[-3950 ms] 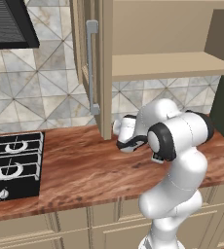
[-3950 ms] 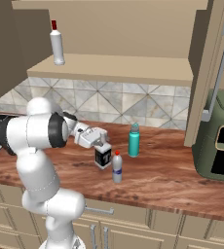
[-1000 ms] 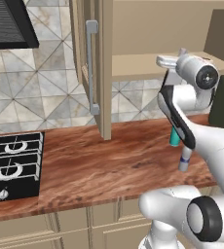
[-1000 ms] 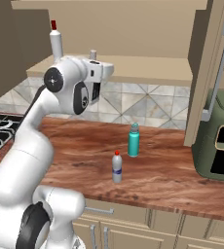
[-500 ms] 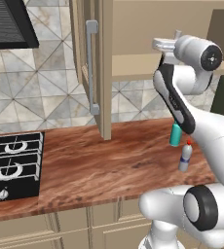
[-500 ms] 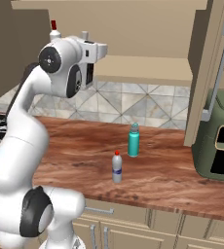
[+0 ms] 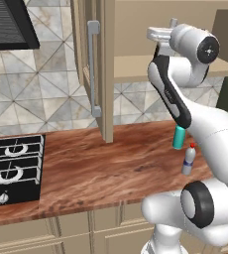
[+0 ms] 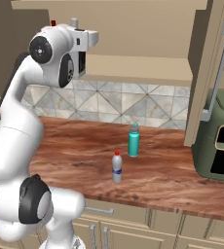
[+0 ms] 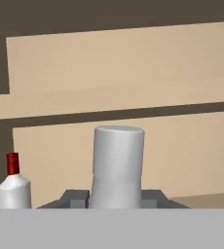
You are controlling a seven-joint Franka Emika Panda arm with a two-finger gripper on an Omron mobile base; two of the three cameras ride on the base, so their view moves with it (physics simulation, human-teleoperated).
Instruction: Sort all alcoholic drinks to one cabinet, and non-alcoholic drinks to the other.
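In the left base view, the arm is reaching up towards the open wall cabinet point(image 7: 136, 64), the gripper point(image 7: 160, 34) level with its shelf. A grey bottle top point(image 7: 173, 23) is poking up just behind the hand. On the counter point(image 7: 86, 168) below, the teal bottle point(image 7: 179, 137) and the small red-capped clear bottle point(image 7: 188, 159) are standing near each other, waiting their turn.

In the right base view, the hand is hovering in front of the left end of the shelf point(image 8: 143, 70). The red cap of the white bottle point(image 8: 53, 23) is peeking out behind the arm, so that one is already sitting in this cabinet.

In the hand view, the gripper is clenched on the long grey neck of the squarish bottle point(image 9: 118, 165), which is standing upright between the dark fingertips point(image 9: 74, 198). The white bottle is standing to one side, clear of it.

The step in hand looks like shelving the second alcoholic drink. Next the bottle needs carrying forward into the cabinet and lowering until its base is resting on the shelf, then releasing and backing straight out without knocking its neighbour.
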